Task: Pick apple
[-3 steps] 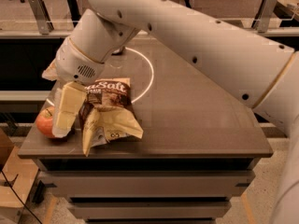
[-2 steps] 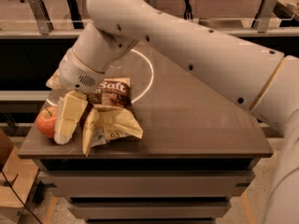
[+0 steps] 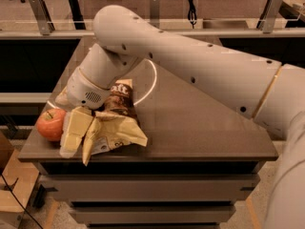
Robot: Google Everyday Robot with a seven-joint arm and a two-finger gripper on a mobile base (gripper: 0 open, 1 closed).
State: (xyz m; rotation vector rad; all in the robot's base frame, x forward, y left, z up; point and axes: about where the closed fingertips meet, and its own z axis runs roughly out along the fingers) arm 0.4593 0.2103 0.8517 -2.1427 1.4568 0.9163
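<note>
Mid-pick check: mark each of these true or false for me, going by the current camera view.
1. The apple sits near the front left corner of the table, as the camera sees it. True.
2. The pincer is at the far right end of the table, away from the apple. False: it is down at the left end, right beside the apple, between it and the chip bag.
3. A crumpled chip bag lies just to the camera's right of the pincer. True.
4. The apple is lifted clear of the table. False: it rests on the tabletop.
5. A red soda can stands in the middle of the table. False: no can is visible there.
</note>
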